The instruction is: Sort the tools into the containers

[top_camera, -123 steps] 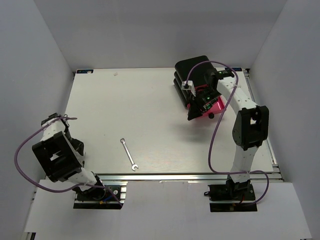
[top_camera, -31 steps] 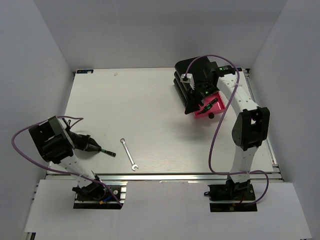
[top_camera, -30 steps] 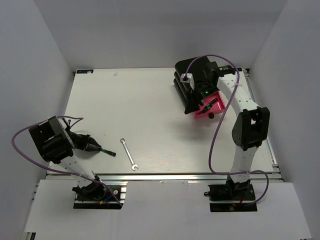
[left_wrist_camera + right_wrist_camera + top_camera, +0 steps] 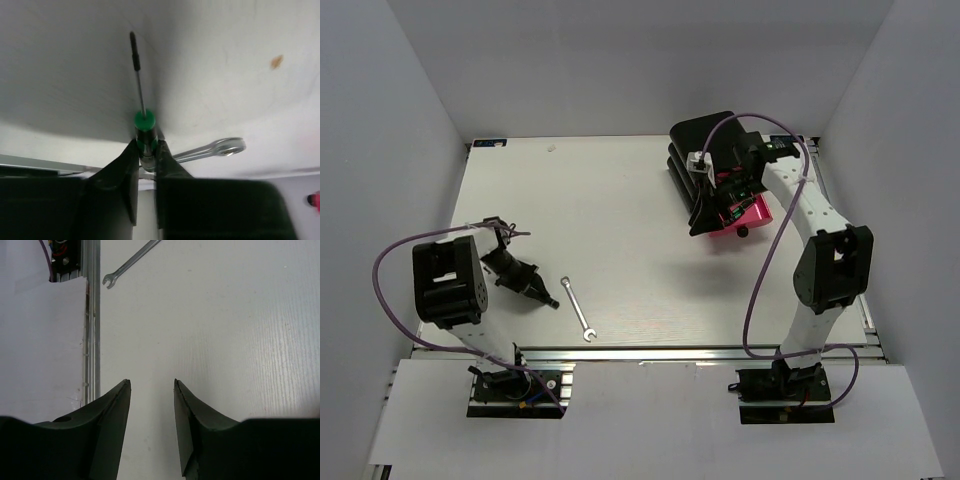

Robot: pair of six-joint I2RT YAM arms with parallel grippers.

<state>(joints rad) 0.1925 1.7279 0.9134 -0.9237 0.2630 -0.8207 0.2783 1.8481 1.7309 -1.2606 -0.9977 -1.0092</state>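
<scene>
Left gripper (image 4: pixel 146 145), clamped: both fingers (image 4: pixel 120 172) close on the dark handle of a screwdriver (image 4: pixel 145 121), just behind its green collar. The thin metal shaft runs straight out beyond the fingertips and ends in a dark tip, seen in the wrist view against the white table (image 4: pixel 610 190). In the overhead view the left gripper sits low over the near-left part of the table, pointing toward the near right. The screwdriver's handle end lies just beside the far half of a wrench (image 4: pixel 577 309); whether the two touch cannot be told. The wrench, silver and slim, lies flat and free on the table, slanting from far left to near right. Its near end is close to the aluminium rail (image 4: pixel 91 315) along the table's near edge.

Right gripper (image 4: pixel 152 385), apart: its fingers hold nothing, and bare table shows in the gap between them. It hangs at the far right of the table over a stack of drawers (image 4: pixel 695 140), black with pink insides. One drawer (image 4: pixel 758 210) is pulled out toward the near right, its round black knob (image 4: pixel 742 231) at the front. The right gripper covers most of the drawer's inside, and its contents cannot be made out.
</scene>
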